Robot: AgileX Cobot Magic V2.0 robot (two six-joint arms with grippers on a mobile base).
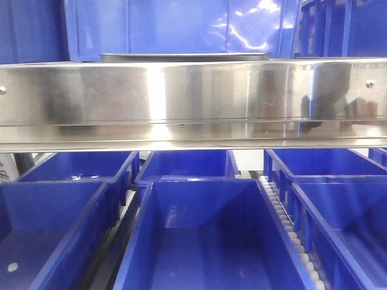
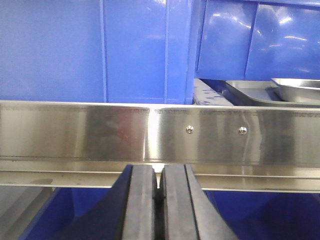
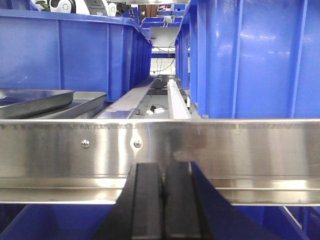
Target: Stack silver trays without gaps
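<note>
The silver trays (image 2: pixel 260 92) are seen as shiny, mirror-like metal. The long rail (image 1: pixel 193 99) is shown as brushed steel with a soft sheen, fastened with small bright screws (image 2: pixel 189 129). The blue bins (image 1: pixel 205 235) are rendered in smooth, glossy plastic. The end effector fingers (image 3: pixel 146 200) appear matt black.

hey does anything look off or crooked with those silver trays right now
Yes. In the left wrist view, the upper silver tray sits tilted on the lower silver tray, not nested flush. The right wrist view shows the same raised edge. Both grippers, left gripper and right gripper, are shut, holding nothing.
</note>
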